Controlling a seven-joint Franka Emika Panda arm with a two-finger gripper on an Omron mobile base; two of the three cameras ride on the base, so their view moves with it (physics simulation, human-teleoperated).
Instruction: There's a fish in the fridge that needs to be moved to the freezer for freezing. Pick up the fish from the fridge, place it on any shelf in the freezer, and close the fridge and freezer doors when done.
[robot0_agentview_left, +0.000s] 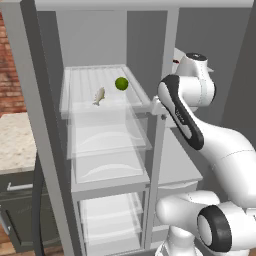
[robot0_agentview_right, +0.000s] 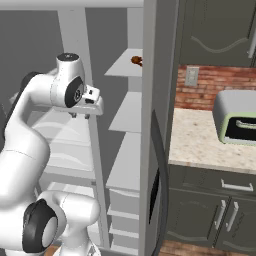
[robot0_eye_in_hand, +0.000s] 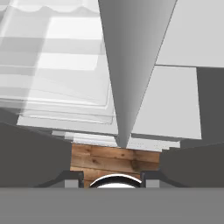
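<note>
**Fish lying on upper fridge shelf, arm hovering at the divider**

We are seeing the fish (robot0_agentview_left: 99, 96) lying on an upper clear glass shelf (robot0_agentview_left: 80, 82) in the fridge (robot0_agentview_left: 107, 150), tail fin toward the front edge. A round green ball (robot0_agentview_left: 121, 83) is sitting just beside it, toward the back right, not touching. Below the shelf, see-through drawers (robot0_agentview_left: 107, 132) are stacking downward.

The freezer (robot0_agentview_right: 127, 150) is standing open beside the fridge, its solid pale grey shelves showing; a small brown item (robot0_agentview_right: 136, 61) is resting on an upper one. A tall grey door (robot0_agentview_right: 155, 125) with a long dark handle (robot0_agentview_right: 163, 165) is swinging out toward us. Beyond it we are noting a speckled counter (robot0_agentview_right: 195, 140), a red brick wall (robot0_agentview_right: 220, 82), dark grey cabinets (robot0_agentview_right: 215, 210) and a pale green toaster oven (robot0_agentview_right: 236, 117). Wooden floor (robot0_eye_in_hand: 113, 159) is showing in the hand view.

The gripper (robot0_agentview_right: 80, 115) is hanging in front of the upright divider (robot0_eye_in_hand: 127, 78) between the two sections, well apart from the fish and to its right. Its fingertips (robot0_eye_in_hand: 70, 180) are sitting wide apart, holding nothing.

We are finding no readable writing or labels.
</note>
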